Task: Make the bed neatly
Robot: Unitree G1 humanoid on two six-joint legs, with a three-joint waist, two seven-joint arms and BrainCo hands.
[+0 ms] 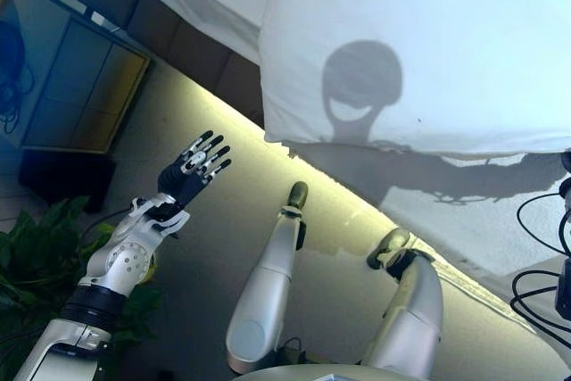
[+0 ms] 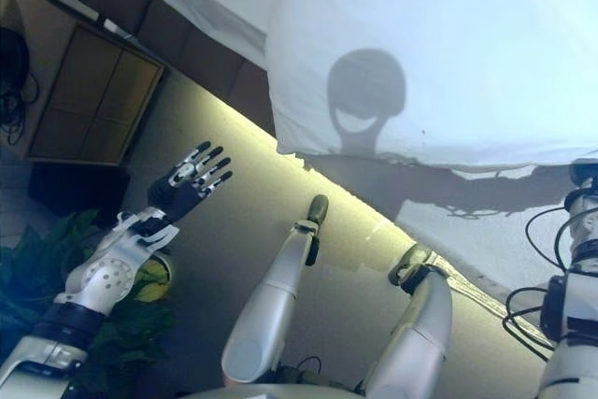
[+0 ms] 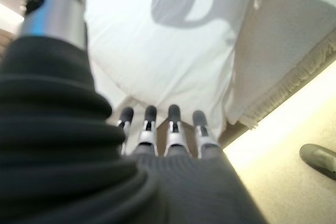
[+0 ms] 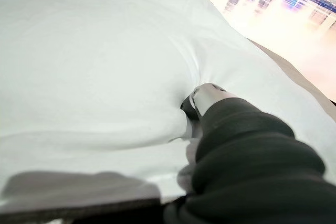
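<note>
left hand [image 1: 198, 167] hovering splayed, grasping nothing | right hand [image 4: 207, 100] pinching white duvet [image 1: 419, 42]; looking soft, light, floppy; gripping near hem

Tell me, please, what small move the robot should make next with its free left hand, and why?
Probably reach the left hand forward to the near edge of the white duvet. That hand is open in the air, short of the bed, holding nothing, while the right hand is pressed into the duvet, its fingers hidden in the cloth.

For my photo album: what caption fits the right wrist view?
Right hand pressed into the white duvet, fingers hidden in its folds.
</note>
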